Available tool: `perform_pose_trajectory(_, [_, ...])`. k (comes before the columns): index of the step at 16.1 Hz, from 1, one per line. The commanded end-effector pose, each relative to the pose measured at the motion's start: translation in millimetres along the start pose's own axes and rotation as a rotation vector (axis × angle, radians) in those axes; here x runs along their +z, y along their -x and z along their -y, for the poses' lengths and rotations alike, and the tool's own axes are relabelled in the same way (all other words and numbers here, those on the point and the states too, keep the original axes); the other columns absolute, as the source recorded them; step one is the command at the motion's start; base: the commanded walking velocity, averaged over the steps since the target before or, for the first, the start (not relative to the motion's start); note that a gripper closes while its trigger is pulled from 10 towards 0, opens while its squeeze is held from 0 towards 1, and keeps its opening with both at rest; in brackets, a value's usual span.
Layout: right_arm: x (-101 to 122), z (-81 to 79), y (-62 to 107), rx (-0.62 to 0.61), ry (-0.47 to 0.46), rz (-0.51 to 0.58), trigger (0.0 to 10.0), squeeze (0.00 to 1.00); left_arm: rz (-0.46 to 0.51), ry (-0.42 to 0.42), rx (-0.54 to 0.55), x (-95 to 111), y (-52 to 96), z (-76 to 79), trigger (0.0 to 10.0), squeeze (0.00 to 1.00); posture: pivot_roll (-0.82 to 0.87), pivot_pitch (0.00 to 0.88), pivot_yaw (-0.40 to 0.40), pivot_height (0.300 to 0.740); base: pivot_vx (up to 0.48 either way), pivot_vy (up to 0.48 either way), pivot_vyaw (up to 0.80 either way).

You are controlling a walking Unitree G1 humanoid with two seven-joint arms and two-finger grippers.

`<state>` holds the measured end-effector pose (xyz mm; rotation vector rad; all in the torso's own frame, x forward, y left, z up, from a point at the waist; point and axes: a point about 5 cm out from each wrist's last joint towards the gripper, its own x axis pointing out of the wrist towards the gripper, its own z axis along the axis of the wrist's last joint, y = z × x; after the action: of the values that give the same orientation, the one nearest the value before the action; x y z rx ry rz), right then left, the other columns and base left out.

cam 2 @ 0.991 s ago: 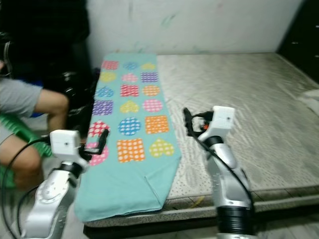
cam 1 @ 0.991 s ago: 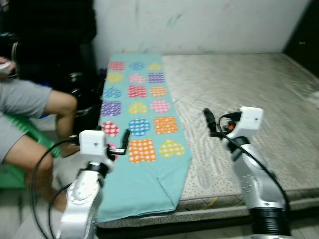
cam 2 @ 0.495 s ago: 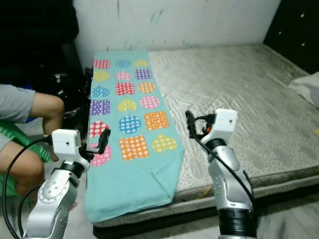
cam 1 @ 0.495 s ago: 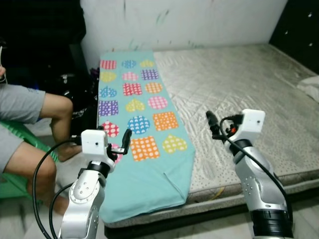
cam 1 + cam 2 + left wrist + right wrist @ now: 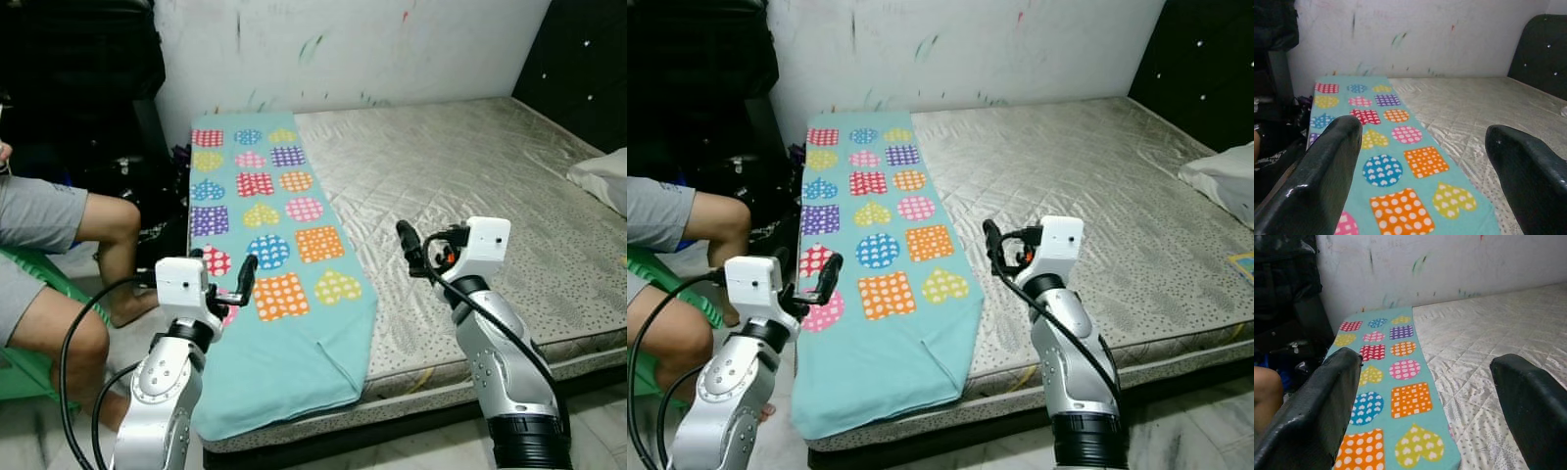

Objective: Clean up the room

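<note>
The teal patterned blanket (image 5: pixel 274 264) lies along the mattress's (image 5: pixel 470 186) left edge, long axis running away toward the wall, just ahead of the spread, empty left gripper (image 5: pixel 235 284), nearer than the equally spread right gripper (image 5: pixel 407 245).

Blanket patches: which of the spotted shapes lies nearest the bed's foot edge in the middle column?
The orange square with white dots on the blanket; the other patches in its column lie farther toward the wall.

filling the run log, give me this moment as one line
left gripper: open, raised, empty | right gripper: open, raised, empty | folded blanket: on mattress | person: seated left
</note>
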<state>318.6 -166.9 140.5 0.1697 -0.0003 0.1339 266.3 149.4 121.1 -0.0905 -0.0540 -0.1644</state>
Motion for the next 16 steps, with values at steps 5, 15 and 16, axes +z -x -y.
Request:
perform_pose_trajectory(5, [3.6,0.3,-0.2,0.000,0.016,0.017,10.0,0.00,0.002,-0.003,-0.008,2.6,0.3,-1.3,10.0,0.00,-0.06,0.000,0.005,0.740,0.267,0.000,0.00])
perform_pose_trajectory(15, [1.1,1.7,0.4,-0.007,0.012,0.013,10.0,0.00,-0.009,-0.010,-0.009,0.9,-0.7,-0.5,10.0,0.00,-0.05,0.000,0.009,0.740,0.024,0.000,0.00])
perform_pose_trajectory(16, [0.9,1.7,0.5,-0.007,0.011,0.012,10.0,0.00,-0.009,-0.009,-0.008,0.8,-0.7,-0.5,10.0,0.00,-0.05,0.000,0.009,0.740,0.000,0.000,0.00])
